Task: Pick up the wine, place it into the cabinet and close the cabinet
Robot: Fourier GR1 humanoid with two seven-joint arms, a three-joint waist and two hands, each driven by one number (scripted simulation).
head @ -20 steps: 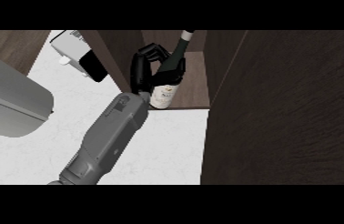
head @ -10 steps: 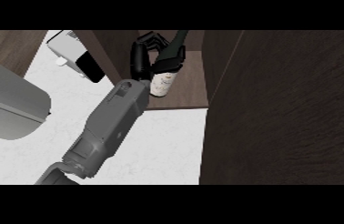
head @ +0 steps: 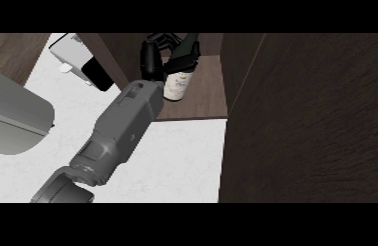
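Note:
The wine bottle (head: 176, 85) is dark with a pale label and leans inside the open cabinet, its base over the brown shelf (head: 208, 102). My left hand (head: 150, 60) sits at the bottle's left side, fingers curled over its upper part and neck. The grey forearm (head: 122, 130) runs up from the lower left to the shelf. The bottle's top is partly hidden by the fingers and the picture's upper edge. My right hand does not show.
The cabinet's dark open door (head: 303, 120) fills the right side, close to the bottle. A white and black appliance (head: 80, 65) stands on the pale counter (head: 177, 160) left of the arm. A large grey rounded object (head: 18, 120) sits at the left edge.
The left hand has carried the bottle further into the cabinet, up and slightly left in the view. The forearm has stretched out after it.

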